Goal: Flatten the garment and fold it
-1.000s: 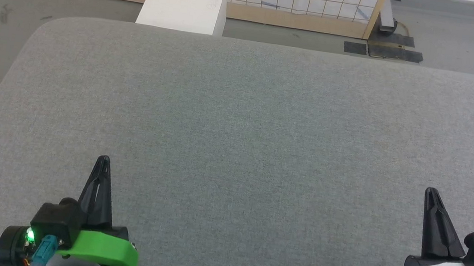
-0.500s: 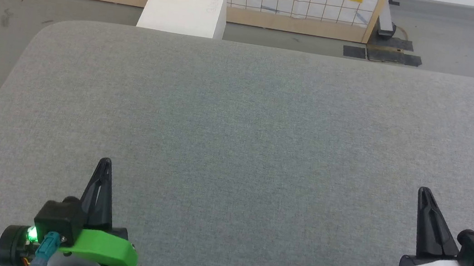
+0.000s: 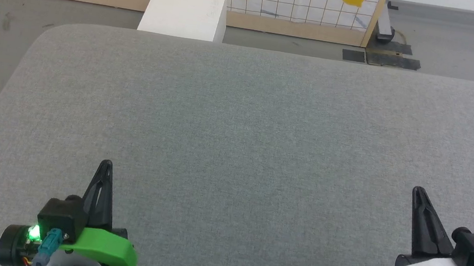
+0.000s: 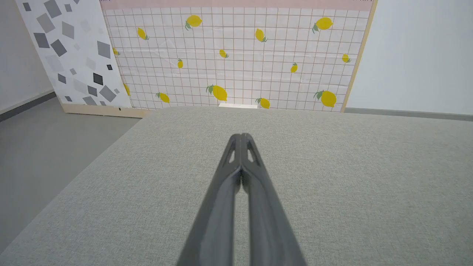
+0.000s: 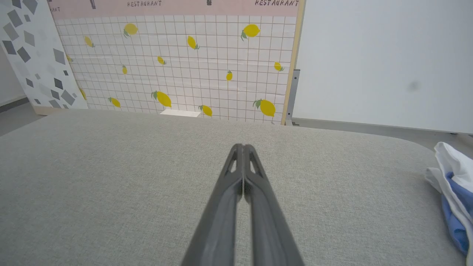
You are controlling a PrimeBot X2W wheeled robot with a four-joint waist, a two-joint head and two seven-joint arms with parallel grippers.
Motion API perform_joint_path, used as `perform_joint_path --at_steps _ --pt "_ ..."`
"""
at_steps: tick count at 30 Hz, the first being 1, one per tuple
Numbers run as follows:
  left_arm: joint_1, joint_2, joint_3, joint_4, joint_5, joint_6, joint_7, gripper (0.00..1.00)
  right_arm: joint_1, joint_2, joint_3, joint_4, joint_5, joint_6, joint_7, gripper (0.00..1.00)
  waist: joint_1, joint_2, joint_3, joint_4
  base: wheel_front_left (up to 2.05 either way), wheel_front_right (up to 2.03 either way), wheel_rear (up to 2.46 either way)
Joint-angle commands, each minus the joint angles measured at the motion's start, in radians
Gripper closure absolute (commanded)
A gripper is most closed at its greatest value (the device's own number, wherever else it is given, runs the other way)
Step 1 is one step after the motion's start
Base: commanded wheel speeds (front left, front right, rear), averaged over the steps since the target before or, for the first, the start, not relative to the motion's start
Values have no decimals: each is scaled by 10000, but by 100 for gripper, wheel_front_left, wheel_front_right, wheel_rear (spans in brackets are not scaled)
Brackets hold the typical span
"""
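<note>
- My left gripper (image 3: pixel 105 166) and right gripper (image 3: pixel 418 192) hover by the tabletop's (image 3: pixel 238 119) near edge, fingers pressed together, pointing forward.
- The garment (image 5: pixel 452 192) lies bunched at its right edge.

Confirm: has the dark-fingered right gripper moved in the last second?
Yes: the right gripper slid slightly left, judged against the black floor tape; the camera tilted too.

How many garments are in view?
1: the garment lies crumpled on the table at the right wrist view's right edge, partly cut off; others may be hidden.
</note>
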Motion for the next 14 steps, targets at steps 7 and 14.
perform_joint_path --at_steps 7,14 --pt "-235 -31 87 106 173 -104 169 100 2 8 133 -111 -80 -8 177 100 0 0 -56 3 0 0 0" --pt "-272 -35 127 168 252 -154 313 100 3 9 219 -157 -101 -9 318 100 0 0 -110 5 0 0 0"
